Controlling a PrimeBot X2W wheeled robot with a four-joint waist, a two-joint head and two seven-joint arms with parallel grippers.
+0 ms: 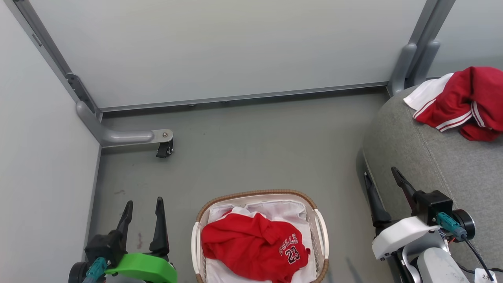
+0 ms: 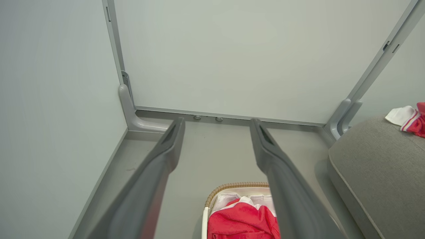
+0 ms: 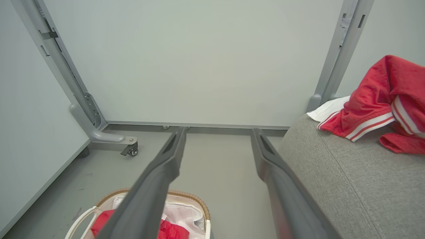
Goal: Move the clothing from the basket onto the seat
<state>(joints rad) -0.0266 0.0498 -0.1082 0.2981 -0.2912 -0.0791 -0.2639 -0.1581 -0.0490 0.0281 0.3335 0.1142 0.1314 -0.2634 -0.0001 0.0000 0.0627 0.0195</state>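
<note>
1. The oval white perforated plastic basket with a brown woven rim (image 1: 257,193) stands on the grey floor (image 1: 255,149) straight before me, between my left gripper (image 1: 144,200) and my right gripper (image 1: 380,171).
2. A red "BULLS 23" jersey (image 1: 251,243) lies in it, on the white fabric liner (image 1: 283,208).
3. The large grey woven-fabric seat (image 1: 432,157) is to the basket's right, apart from it.
4. A red garment with white striped trim (image 1: 463,98) lies on the seat's far end.
5. Pale panel walls (image 1: 235,47) stand behind and left.

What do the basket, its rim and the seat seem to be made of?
Basket: probably white plastic, judging by its smooth moulded handles. Rim: brown woven strands, perhaps rattan or an imitation. Seat: grey woven upholstery fabric, matte, with visible coarse texture and a stitched seam.
</note>
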